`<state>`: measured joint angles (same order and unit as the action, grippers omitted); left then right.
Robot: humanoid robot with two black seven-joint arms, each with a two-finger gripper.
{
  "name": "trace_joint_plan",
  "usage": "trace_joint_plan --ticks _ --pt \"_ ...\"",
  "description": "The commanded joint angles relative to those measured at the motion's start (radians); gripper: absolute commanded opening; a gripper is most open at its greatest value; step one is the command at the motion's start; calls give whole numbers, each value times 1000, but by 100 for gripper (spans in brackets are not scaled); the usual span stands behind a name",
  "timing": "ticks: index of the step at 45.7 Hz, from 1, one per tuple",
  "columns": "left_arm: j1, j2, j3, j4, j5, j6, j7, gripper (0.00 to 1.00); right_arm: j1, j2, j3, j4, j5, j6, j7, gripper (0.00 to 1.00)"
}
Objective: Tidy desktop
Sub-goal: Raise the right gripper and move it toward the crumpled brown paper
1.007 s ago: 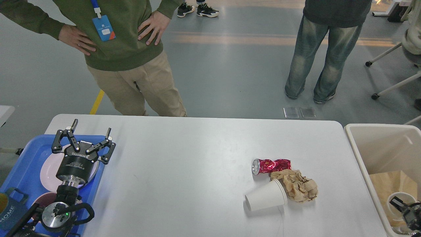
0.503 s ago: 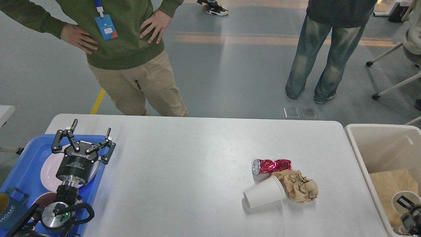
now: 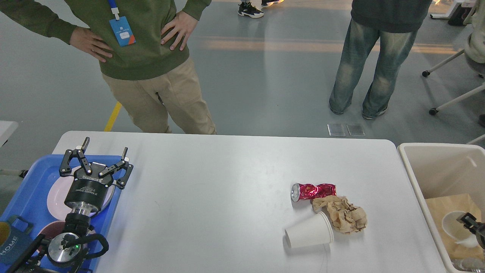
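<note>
Across the middle of the view lies the big white table (image 3: 212, 197), the desktop, with rounded corners. Two people stand on the grey floor behind it.

At the right end, just beside the table, is a beige bin (image 3: 420, 159). Brown paper (image 3: 451, 206) and a white cup (image 3: 452, 223) lie inside it. The right gripper (image 3: 470, 222) is low in the bin at the edge of the view. It is small and dark, so I cannot tell if its fingers are apart or together.

At the left end a blue tray (image 3: 36, 174) sits on the table with a pale plate (image 3: 57, 193) in it. The left gripper (image 3: 104, 148) hangs over the tray and plate. Its fingers are wide apart and hold nothing.

Near the right side of the table are three bits of rubbish close together. A white paper cup (image 3: 307, 236) lies on its side. A crumpled brown paper ball (image 3: 346, 216) touches the cup. A squashed red can (image 3: 312, 190) lies on its side just behind the paper.
</note>
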<state>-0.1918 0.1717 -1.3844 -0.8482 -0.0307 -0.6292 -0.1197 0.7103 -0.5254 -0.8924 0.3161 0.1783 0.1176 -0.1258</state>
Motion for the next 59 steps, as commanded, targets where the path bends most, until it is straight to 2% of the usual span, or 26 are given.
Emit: trace_joint_plan --ticks 1,8,15,22,30,35,41,54,59 --pt "0 0 -1 0 0 0 0 97 93 -34 -48 104 -42 27 -3 100" --pt "0 0 -1 0 0 2 0 97 291 -100 -172 336 -69 40 -5 100" --pt "0 0 -1 0 0 0 0 97 561 -102 -379 592 -69 74 -3 100" --pt "-2 0 -1 0 0 0 0 97 831 -65 -470 800 -68 203 -3 100" --pt "0 0 -1 -2 0 0 0 97 1102 31 -530 920 -66 413 -5 100" --pt "0 0 1 0 0 2 0 97 1257 113 -550 1024 -66 491 -5 100" --pt "0 0 1 0 0 2 0 97 1439 146 -531 1155 -62 505 -21 100" --pt "0 0 1 0 0 2 -1 97 1727 194 -412 1408 -49 501 -23 100" --pt "0 0 1 0 0 2 -1 97 1815 235 -381 1429 -48 508 -23 100"
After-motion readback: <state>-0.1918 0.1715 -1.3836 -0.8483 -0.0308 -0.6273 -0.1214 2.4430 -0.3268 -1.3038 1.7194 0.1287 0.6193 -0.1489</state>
